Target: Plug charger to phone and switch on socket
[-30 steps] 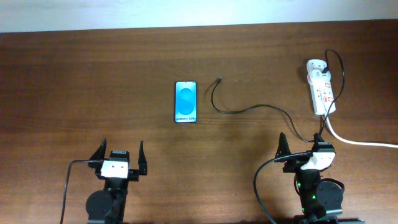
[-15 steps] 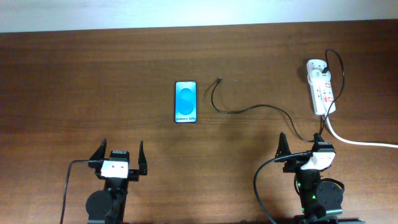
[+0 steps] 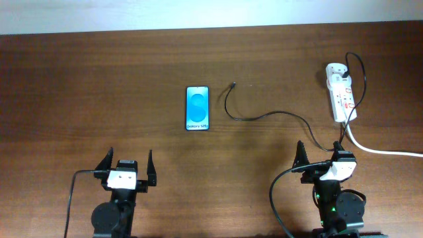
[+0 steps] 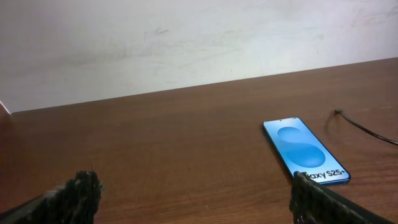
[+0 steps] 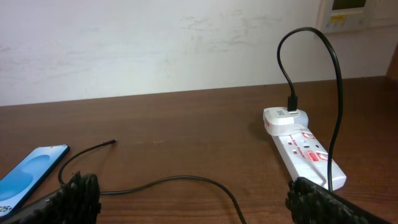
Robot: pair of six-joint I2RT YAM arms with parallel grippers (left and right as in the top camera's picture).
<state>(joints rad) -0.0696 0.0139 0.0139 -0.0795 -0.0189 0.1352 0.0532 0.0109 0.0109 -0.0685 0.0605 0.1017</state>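
Observation:
The phone (image 3: 197, 108) lies screen-up mid-table; it also shows in the left wrist view (image 4: 303, 149) and at the left edge of the right wrist view (image 5: 28, 176). The black charger cable (image 3: 264, 116) runs from its free plug tip (image 3: 234, 84), just right of the phone, across to the white plug block (image 3: 335, 69) on the white socket strip (image 3: 342, 99). The strip also shows in the right wrist view (image 5: 306, 152). My left gripper (image 3: 127, 165) is open and empty near the front edge. My right gripper (image 3: 320, 153) is open and empty, below the strip.
A thick white power cord (image 3: 380, 150) runs from the strip off the right edge. The cable loops high over the plug block (image 5: 311, 59). A pale wall stands behind the table's far edge.

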